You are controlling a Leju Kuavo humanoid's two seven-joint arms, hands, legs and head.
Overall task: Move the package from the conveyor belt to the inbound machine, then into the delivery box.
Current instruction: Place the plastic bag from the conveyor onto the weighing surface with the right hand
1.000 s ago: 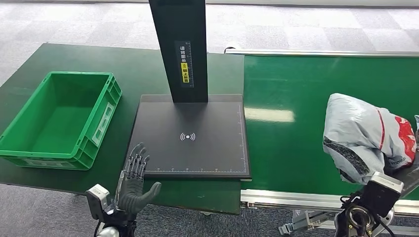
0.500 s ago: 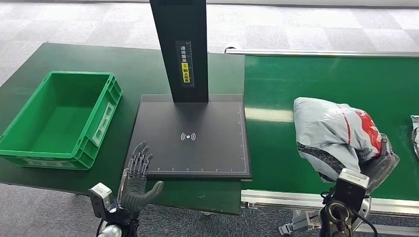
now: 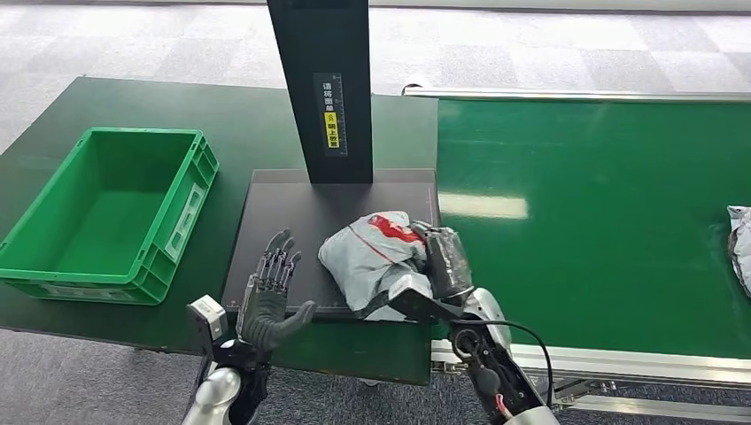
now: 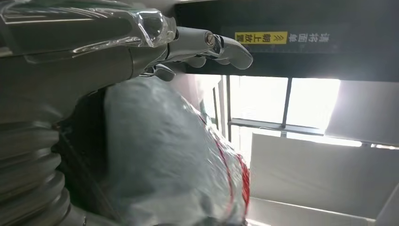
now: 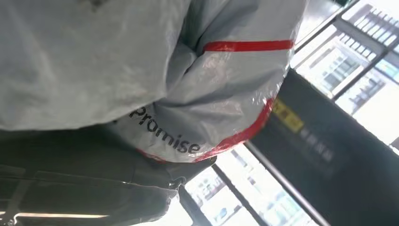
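Right hand (image 3: 440, 266) grips the crumpled grey plastic package with red trim (image 3: 372, 257), holding it over the near right part of the flat black scanner platform (image 3: 292, 212) of the inbound machine. Left hand (image 3: 270, 297) hovers just beside the package, fingers spread and holding nothing. Farther left sits the green plastic crate (image 3: 106, 212); the green conveyor belt (image 3: 602, 204) lies to the right.

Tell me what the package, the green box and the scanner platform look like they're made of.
Package: thin grey plastic mailer film, glossy; it wrinkles and glints, with red printing.
Green box: rigid moulded plastic, likely; ribbed walls, slight sheen.
Scanner platform: flat matt black plate with printed white ruler marks; material unclear.
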